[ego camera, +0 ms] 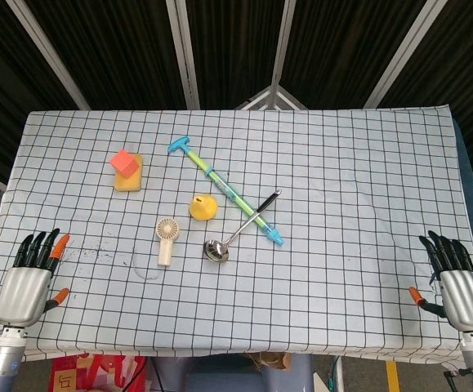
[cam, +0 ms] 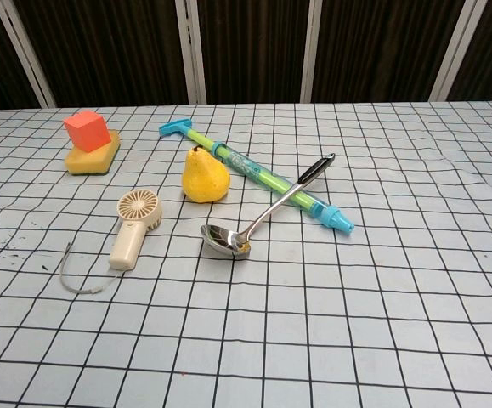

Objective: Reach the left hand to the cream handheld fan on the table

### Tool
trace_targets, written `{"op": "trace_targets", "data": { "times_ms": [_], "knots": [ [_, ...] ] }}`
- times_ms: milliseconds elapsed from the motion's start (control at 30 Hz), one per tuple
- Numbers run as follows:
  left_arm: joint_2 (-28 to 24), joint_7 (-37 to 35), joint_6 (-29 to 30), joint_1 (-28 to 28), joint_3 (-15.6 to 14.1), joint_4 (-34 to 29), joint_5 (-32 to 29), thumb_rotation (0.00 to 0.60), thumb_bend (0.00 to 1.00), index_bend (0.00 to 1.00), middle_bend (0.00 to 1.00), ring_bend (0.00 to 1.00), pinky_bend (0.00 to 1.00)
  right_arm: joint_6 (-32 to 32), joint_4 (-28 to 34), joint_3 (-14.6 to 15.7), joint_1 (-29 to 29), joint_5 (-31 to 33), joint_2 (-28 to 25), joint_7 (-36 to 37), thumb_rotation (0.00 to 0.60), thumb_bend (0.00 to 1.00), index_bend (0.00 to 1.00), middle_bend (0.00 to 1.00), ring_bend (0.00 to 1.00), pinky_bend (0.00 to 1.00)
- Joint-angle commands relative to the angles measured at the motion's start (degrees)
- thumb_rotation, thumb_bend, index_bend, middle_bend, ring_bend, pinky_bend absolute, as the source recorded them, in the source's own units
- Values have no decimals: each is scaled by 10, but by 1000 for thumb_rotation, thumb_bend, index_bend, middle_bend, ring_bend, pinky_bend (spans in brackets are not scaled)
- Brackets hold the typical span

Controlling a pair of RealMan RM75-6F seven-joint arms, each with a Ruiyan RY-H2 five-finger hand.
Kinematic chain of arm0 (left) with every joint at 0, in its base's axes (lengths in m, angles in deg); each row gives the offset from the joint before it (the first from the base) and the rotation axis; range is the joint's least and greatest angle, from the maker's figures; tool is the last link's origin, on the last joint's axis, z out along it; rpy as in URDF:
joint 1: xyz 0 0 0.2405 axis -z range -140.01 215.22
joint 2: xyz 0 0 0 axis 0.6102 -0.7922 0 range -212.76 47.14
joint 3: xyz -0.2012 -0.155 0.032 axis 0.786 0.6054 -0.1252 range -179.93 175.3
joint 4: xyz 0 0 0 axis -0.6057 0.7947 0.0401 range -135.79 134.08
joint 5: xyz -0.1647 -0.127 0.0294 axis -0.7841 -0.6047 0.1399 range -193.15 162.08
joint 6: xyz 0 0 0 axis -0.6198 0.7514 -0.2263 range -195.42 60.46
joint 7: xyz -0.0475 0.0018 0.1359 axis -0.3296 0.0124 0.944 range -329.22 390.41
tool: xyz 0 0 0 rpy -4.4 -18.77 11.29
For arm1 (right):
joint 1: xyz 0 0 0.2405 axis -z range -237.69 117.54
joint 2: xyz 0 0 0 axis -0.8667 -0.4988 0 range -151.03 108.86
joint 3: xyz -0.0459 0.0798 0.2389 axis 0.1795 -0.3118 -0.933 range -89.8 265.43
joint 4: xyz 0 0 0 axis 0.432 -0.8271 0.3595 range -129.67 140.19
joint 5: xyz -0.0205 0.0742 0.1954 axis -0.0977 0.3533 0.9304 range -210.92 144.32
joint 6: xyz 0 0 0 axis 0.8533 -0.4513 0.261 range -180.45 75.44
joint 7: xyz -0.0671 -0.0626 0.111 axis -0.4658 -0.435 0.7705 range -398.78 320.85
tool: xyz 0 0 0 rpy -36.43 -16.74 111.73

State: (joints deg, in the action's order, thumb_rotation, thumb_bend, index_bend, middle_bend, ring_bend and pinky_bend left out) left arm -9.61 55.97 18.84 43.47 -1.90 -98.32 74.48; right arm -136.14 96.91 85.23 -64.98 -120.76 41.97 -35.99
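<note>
The cream handheld fan [ego camera: 166, 240] lies flat on the checked cloth left of centre, round head away from me, handle toward me; the chest view shows the fan [cam: 132, 227] with a thin grey wrist loop [cam: 82, 274] trailing from its handle. My left hand [ego camera: 32, 276] rests open at the table's near left corner, fingers spread, well left of the fan and nearer the front edge. At the near right corner my right hand [ego camera: 457, 280] lies open too. Neither hand shows in the chest view.
A yellow pear [ego camera: 203, 207] stands just right of the fan's head. A metal ladle [ego camera: 238, 231] crosses a green-blue water syringe [ego camera: 224, 188]. A red cube [ego camera: 123, 162] sits on a yellow sponge [ego camera: 128, 179] further back left.
</note>
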Motion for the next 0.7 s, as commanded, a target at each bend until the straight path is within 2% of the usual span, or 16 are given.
{"op": "trace_targets", "data": {
  "times_ms": [33,233,300,333,400,467,567,700],
  "knots": [
    [0,1,0,0,0,0,0,600,121,0,0,0,0,0,0,0,0,0,0,0,600,279,73,0,0,0],
    [0,6,-3,0,-2,-1,1,600,121,0,0,0,0,-3,-2,1,2,-2,0,2,600,279,73,0,0,0],
    [1,10,-6,1,-3,-3,0,600,124,0,43,6,37,-3,-2,1,2,-3,0,1,600,279,73,0,0,0],
    [1,12,-8,2,-2,-5,-2,600,137,0,103,35,101,-4,-2,1,2,-3,1,1,600,279,73,0,0,0],
    [4,22,-15,7,2,-8,-5,600,193,0,271,162,280,-3,-2,1,1,-2,1,-1,600,279,73,0,0,0],
    [9,34,-26,14,7,-13,-12,600,325,0,524,397,469,-3,-2,1,1,-1,1,-2,600,279,73,0,0,0],
    [19,56,-58,31,16,-21,-36,600,511,0,728,583,585,-2,-1,0,1,-1,1,-2,600,278,73,0,0,0],
    [44,92,-114,63,40,-39,-92,600,649,7,824,668,651,0,-1,0,0,-1,0,1,600,279,73,0,0,0]
  ]
}}
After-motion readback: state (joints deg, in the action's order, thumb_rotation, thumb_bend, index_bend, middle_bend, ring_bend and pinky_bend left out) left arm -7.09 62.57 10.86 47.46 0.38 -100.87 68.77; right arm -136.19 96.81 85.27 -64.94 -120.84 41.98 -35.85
